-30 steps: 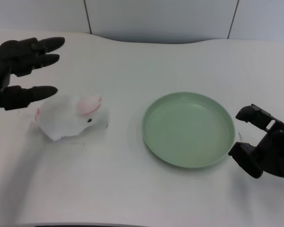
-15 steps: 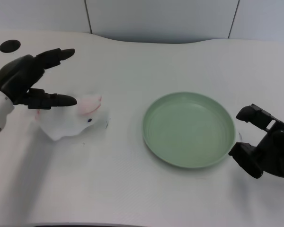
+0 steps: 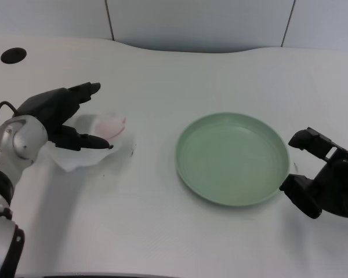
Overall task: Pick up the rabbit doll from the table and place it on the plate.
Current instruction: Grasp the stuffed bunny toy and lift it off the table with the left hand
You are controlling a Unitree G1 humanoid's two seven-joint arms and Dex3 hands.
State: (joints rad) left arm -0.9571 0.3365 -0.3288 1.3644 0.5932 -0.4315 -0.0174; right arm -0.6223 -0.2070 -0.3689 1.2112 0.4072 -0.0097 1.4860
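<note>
Over the rabbit (image 3: pixel 104 139) on the worktop (image 3: pixel 162 220), the left hand (image 3: pixel 61 113) hovered with fingers spread apart, well left of the plate (image 3: pixel 232 159).

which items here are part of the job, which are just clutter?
Job:
- rabbit doll, white, on the table left of the plate
- green plate, nothing on it
- left hand, fingers spread over the doll, not closed on it

Not part of it:
- right hand, right of the plate
- white table
- black round spot, far left
</note>
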